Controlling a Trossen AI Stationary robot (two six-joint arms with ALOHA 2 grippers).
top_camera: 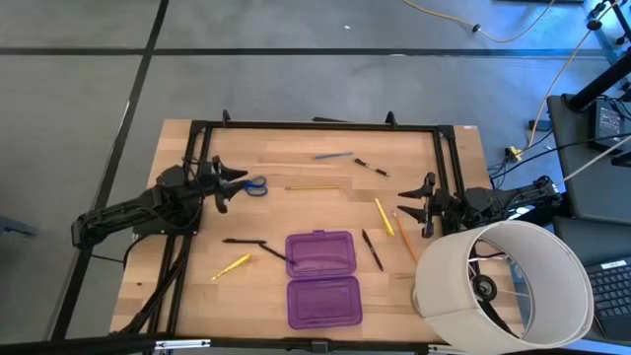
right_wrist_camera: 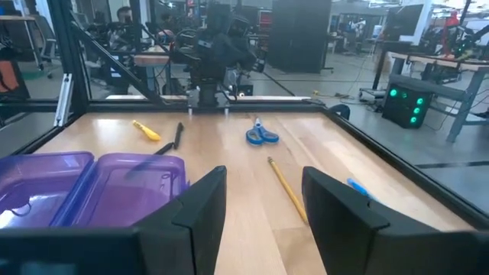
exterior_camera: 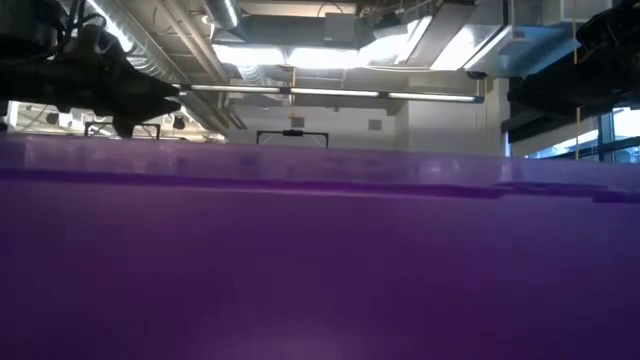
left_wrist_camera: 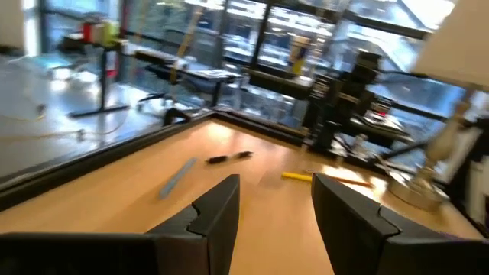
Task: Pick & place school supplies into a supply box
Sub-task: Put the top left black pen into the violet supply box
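Counter (top_camera: 315, 197) holds the open purple box (top_camera: 321, 278) near its front edge, both halves empty, supplies lying loose all round. Left gripper (top_camera: 229, 184) hovers, fingers part open and empty, just beside the scissors (top_camera: 255, 185), probably the first pick: drop straight over the handles, close squarely. Right gripper (top_camera: 422, 205), fingers also part open, waits near a pencil (top_camera: 384, 216).

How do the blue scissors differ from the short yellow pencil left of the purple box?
The blue scissors lie beside the left gripper; the short yellow pencil lies nearer the purple box, away from both grippers. The scissors have looped handles; the pencil is a thin stick. Both rest on the table, outside the box.
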